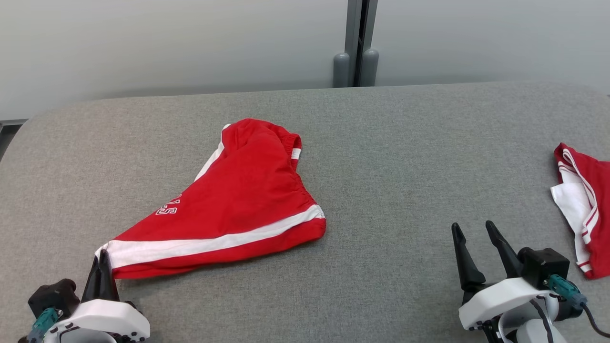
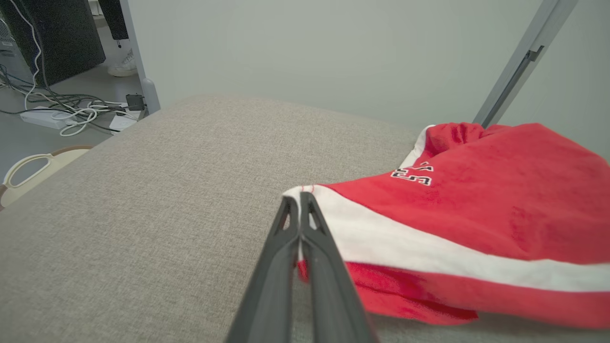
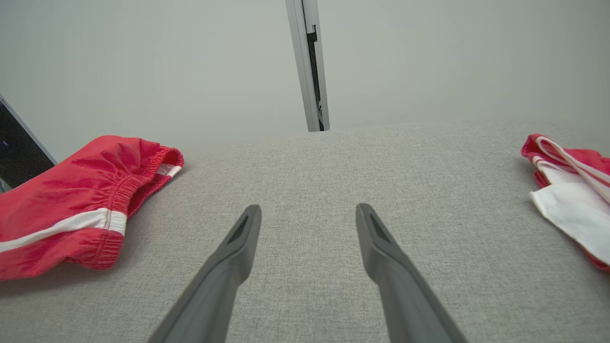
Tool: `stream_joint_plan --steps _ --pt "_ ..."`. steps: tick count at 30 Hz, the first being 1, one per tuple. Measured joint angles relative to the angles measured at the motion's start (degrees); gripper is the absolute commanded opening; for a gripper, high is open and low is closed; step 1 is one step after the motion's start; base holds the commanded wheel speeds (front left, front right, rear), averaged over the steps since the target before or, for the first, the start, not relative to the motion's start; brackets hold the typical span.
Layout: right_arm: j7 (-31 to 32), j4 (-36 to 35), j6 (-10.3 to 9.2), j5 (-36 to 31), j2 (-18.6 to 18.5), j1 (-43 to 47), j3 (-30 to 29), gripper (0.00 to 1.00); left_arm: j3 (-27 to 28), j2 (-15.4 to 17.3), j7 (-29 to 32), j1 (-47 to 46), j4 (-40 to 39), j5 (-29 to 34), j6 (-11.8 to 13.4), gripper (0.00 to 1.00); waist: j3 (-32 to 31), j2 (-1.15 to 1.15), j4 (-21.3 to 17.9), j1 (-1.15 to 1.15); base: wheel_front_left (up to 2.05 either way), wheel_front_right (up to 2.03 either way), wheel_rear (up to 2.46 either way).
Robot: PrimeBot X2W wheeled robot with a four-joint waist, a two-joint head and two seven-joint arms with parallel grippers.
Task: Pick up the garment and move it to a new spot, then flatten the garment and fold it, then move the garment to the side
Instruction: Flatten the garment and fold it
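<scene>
We see the red cotton shorts with a white side stripe lying rumpled left of the middle of the grey woven-fabric table. At the table's near-left corner, our left gripper pinches the shorts' striped hem corner, fingers together. At the table's near right, our right gripper holds nothing, fingers apart. A red-and-white bundled garment lies at the table's right edge.

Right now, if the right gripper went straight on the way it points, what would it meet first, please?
The way looks free: the right gripper points over bare grey surface, between the red shorts and second garment.
</scene>
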Motion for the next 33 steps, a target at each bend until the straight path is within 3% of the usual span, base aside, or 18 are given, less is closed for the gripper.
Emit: stream_joint_plan --steps 7,20,33 --pt "0.0 0.0 0.00 0.2 0.0 0.3 2.4 1.00 1.4 -0.7 0.0 0.3 -1.7 3.8 3.1 1.00 -0.1 0.00 1.1 0.00 0.00 0.00 0.00" --pt "0.0 4.5 0.00 5.0 0.0 -7.0 10.4 1.00 -8.8 -0.9 0.0 -0.9 -4.7 0.2 2.6 1.00 2.5 0.00 9.6 0.00 0.00 0.00 0.00" --pt "0.0 14.5 0.00 8.4 0.0 -13.0 12.5 1.00 -11.7 -0.9 0.0 -1.7 -6.1 -1.7 3.2 1.00 6.5 0.00 16.9 0.00 0.00 0.00 0.00"
